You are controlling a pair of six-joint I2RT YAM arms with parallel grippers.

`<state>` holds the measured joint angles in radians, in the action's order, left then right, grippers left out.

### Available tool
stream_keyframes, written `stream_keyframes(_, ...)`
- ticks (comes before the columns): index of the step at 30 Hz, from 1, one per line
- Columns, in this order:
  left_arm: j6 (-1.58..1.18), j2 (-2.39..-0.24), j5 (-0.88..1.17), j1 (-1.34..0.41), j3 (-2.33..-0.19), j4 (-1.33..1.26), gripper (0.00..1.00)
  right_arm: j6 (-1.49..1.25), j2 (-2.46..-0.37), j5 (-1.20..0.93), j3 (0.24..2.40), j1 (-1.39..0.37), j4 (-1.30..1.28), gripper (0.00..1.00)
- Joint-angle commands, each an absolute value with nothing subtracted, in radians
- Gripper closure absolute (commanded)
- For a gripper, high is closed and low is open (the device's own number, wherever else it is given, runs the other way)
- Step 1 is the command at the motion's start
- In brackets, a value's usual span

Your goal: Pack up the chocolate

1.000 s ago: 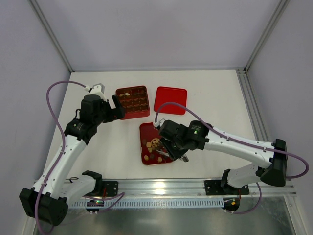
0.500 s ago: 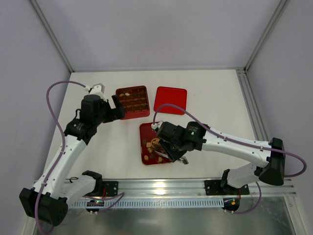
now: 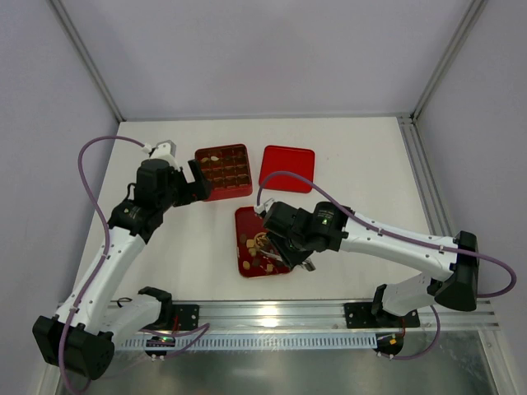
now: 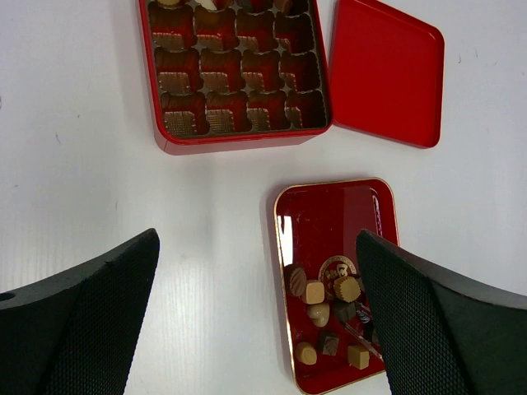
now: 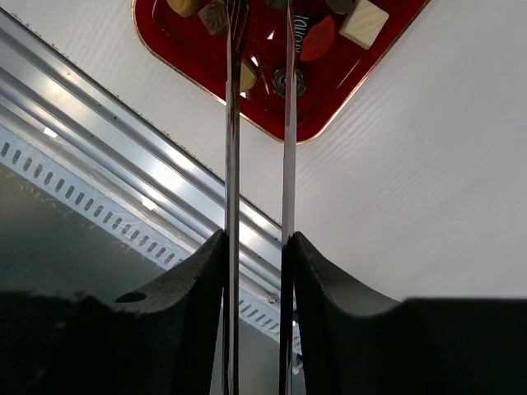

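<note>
Several chocolates [image 3: 258, 244], dark, light brown and cream, lie loose in a flat red tray [image 3: 247, 217] with a gold rim; they also show in the left wrist view [image 4: 329, 300] and the right wrist view [image 5: 363, 22]. My right gripper [image 3: 288, 249] [image 5: 257, 240] is shut on thin metal tongs [image 5: 232, 123] whose blades reach down into the tray among the pieces; the tips run out of frame. My left gripper [image 3: 198, 183] [image 4: 257, 240] is open and empty, held above the table beside the red compartmented box [image 3: 224, 173] [image 4: 239, 132], which holds a few pieces in its far row.
The flat red lid [image 3: 287, 168] [image 4: 387, 70] lies right of the box. A metal rail [image 3: 272, 313] [image 5: 123, 140] runs along the table's near edge, just below the tray. Grey walls stand at the left, back and right.
My right gripper with the tongs has barely moved and is still over the tray of chocolates. The left arm has not moved.
</note>
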<state>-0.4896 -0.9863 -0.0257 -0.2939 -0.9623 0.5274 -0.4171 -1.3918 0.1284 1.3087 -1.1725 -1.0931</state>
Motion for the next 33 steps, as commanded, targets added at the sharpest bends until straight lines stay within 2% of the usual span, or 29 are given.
stream_keyframes(1, -0.489, -0.979, -0.026, -0.288, -0.960, 0.492, 0.00, -0.411, -1.393, 0.170, 1.358, -1.180, -1.117, 0.61)
stream_keyframes(33, -0.488, -0.976, -0.032, -0.288, -0.960, 0.492, 0.00, -0.387, -1.443, 0.138, 1.312, -1.180, -1.062, 0.61)
